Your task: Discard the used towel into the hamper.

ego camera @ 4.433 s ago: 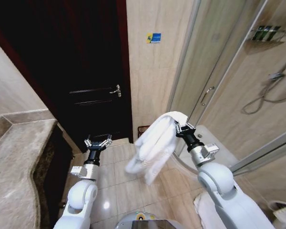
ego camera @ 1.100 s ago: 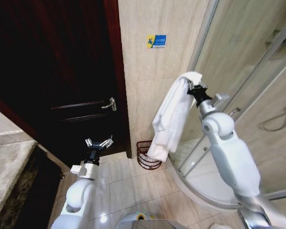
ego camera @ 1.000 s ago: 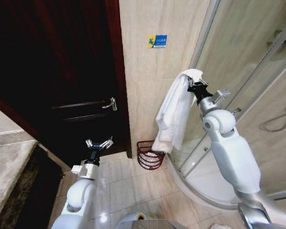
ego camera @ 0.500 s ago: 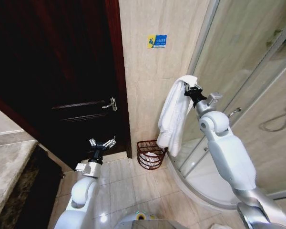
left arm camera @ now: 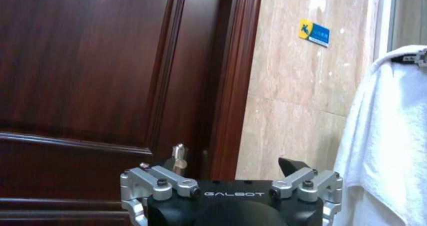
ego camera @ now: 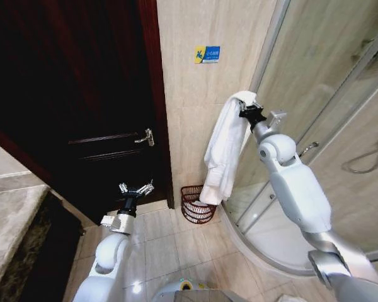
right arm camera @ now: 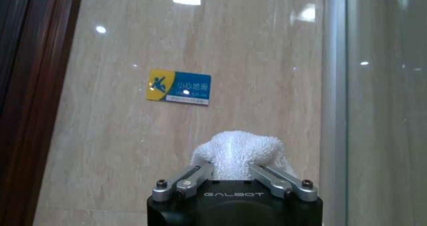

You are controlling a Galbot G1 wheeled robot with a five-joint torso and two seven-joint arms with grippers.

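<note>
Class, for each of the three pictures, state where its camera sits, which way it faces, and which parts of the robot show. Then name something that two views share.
Head view: from the robot's head, looking down at the hamper; both arms show, the right gripper holding the towel.
Left wrist view: behind the left gripper, facing the door.
Right wrist view: behind the right gripper, facing the wall.
Shared: all three show the blue sign and the towel.

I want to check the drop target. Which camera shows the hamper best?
The head view: the round reddish-brown wire hamper stands on the floor by the wall, under the hanging white terry towel held by the right pincer. The wrist views look at door and wall above it.
</note>
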